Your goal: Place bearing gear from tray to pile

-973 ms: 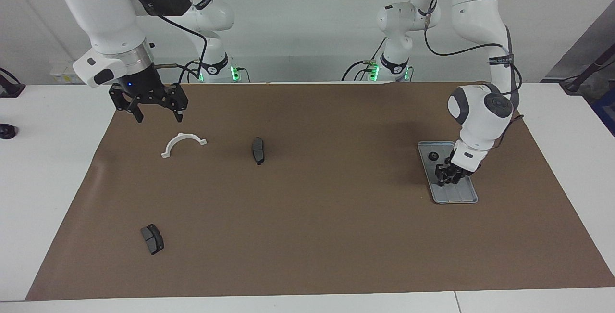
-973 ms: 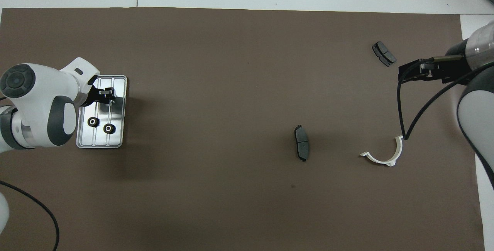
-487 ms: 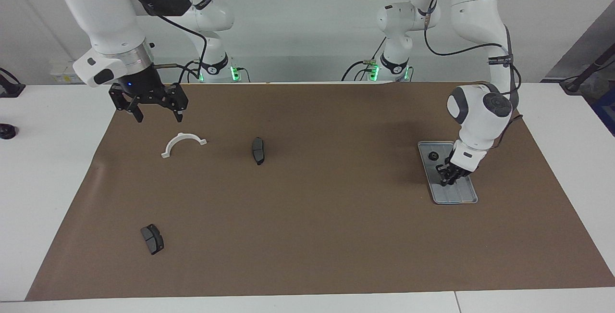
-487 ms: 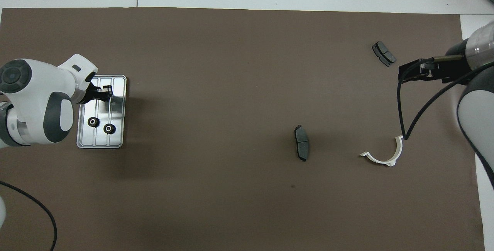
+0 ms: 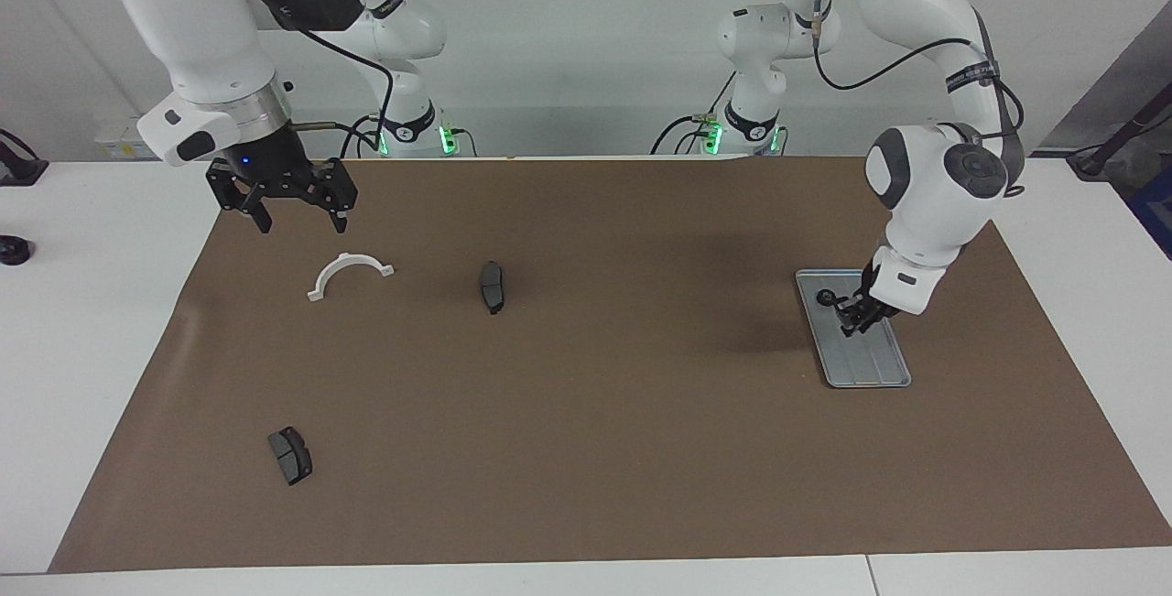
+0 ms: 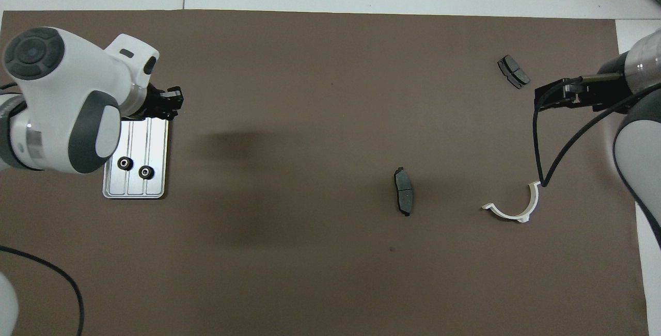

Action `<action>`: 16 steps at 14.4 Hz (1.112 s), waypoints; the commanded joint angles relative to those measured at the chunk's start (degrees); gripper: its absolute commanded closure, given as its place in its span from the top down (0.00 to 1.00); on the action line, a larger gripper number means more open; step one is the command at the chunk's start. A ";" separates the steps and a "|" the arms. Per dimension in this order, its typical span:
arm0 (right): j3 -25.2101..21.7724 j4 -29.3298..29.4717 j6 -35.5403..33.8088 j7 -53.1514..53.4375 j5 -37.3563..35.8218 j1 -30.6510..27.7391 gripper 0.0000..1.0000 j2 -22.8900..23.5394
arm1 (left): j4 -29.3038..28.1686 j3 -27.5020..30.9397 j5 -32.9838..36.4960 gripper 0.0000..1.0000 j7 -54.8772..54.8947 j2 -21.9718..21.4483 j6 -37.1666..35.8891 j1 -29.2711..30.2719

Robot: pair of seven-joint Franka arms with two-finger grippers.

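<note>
Risk first: left gripper (image 5: 856,317) hangs just above the tray (image 5: 870,363), over the tray's middle, fingers only partly closed. There might be a small gear pinched between the tips, but it's too small to tell. If a gear is held, the grip is on a tiny round part, so a fast swing away from the tray could let it slip, drop and roll across the brown mat (image 5: 641,413). If nothing is held, the arm carries air and the step gets wasted. A low exit could also clip the tray rim and shove the tray. No pile shows anywhere on the mat, so the drop spot is a guess. Container: the tray is the only one, and two black gears (image 6: 124,163) (image 6: 146,172) sit side by side at the tray's end nearer the robots, the rest of it bare. Right gripper (image 5: 302,225) waits with fingers spread and empty, well apart from the tray toward the right arm's end. Also that way from the tray: white half-ring (image 5: 348,271) and two brake pads (image 5: 492,287) (image 5: 290,455)
</note>
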 commanded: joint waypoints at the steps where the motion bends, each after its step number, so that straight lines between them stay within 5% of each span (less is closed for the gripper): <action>1: 0.50 -1.81 0.45 -0.64 0.36 -0.91 1.00 -1.50 | -1.39 0.84 0.42 0.00 -11.17 0.95 5.31 -7.66; 5: 0.50 -1.73 0.45 -0.64 0.36 -1.00 1.00 -1.50 | 1.31 1.28 1.12 0.00 -27.70 8.05 12.97 -18.83; 12: 0.50 -1.99 0.01 -0.90 0.36 -0.91 1.00 -1.50 | 1.32 1.46 2.70 0.05 -40.57 12.73 22.03 -23.43; 14: 0.59 -2.08 -0.25 -0.73 0.36 -0.21 1.00 -1.58 | -1.64 1.46 2.79 0.25 -40.57 13.08 25.88 -23.60; 16: 0.77 -5.22 1.75 0.14 0.36 0.23 1.00 -3.07 | -0.18 1.46 2.53 1.00 -40.66 12.99 23.98 -22.82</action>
